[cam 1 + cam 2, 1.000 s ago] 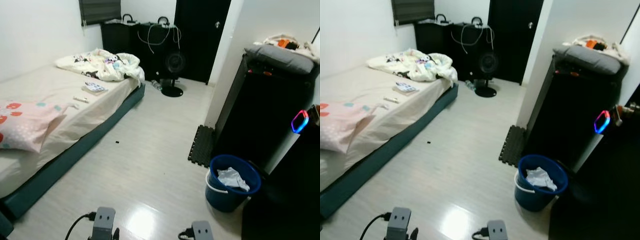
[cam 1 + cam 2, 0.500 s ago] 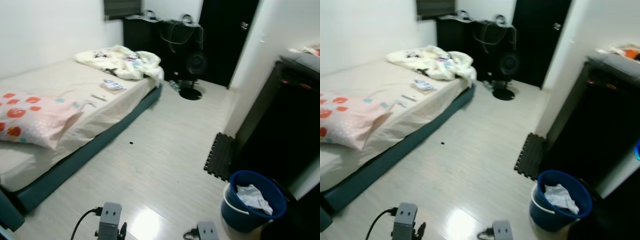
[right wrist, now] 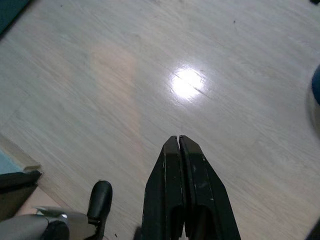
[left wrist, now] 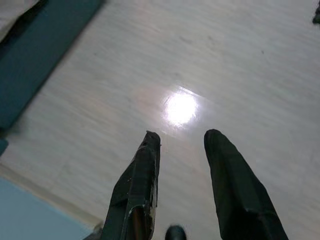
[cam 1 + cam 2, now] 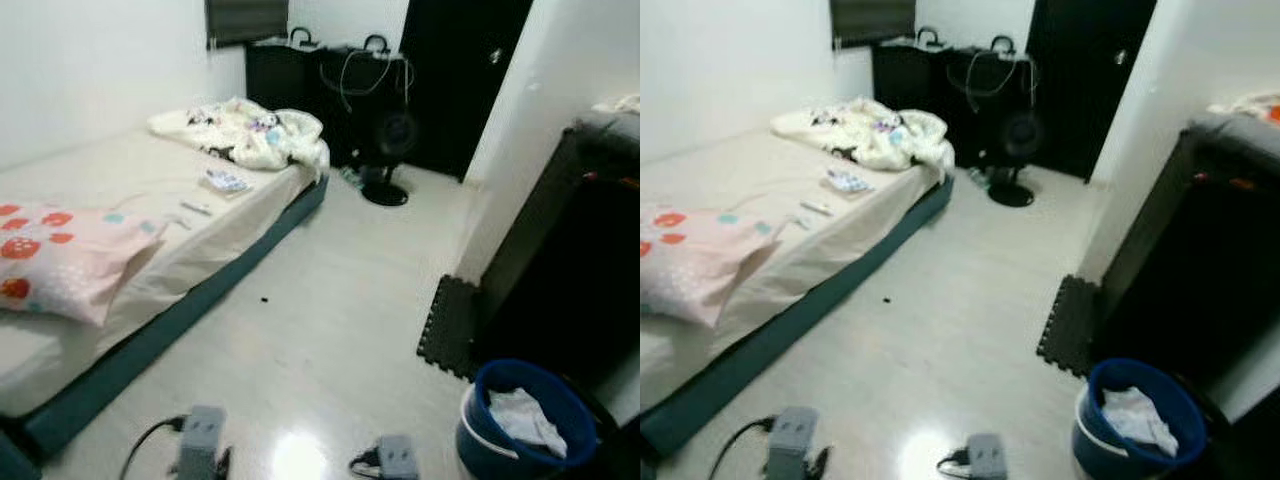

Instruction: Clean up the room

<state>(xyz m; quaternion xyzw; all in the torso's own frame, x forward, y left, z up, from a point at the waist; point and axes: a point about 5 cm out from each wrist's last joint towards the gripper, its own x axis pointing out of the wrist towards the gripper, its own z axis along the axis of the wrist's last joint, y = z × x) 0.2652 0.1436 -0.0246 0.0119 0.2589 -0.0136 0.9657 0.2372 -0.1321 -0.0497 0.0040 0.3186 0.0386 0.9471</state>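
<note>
A bedroom with a low bed [image 5: 150,290] at the frame's left, crumpled duvet [image 5: 245,130] at its far end; a blue bucket [image 5: 520,425] holding white cloth at lower right; left gripper [image 4: 182,145] spread over bare floor [image 5: 340,300]; right gripper [image 3: 179,142] pressed together.

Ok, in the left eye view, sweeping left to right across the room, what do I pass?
Pink pillow → crumpled blanket → standing fan → black floor mat → blue bucket.
</note>
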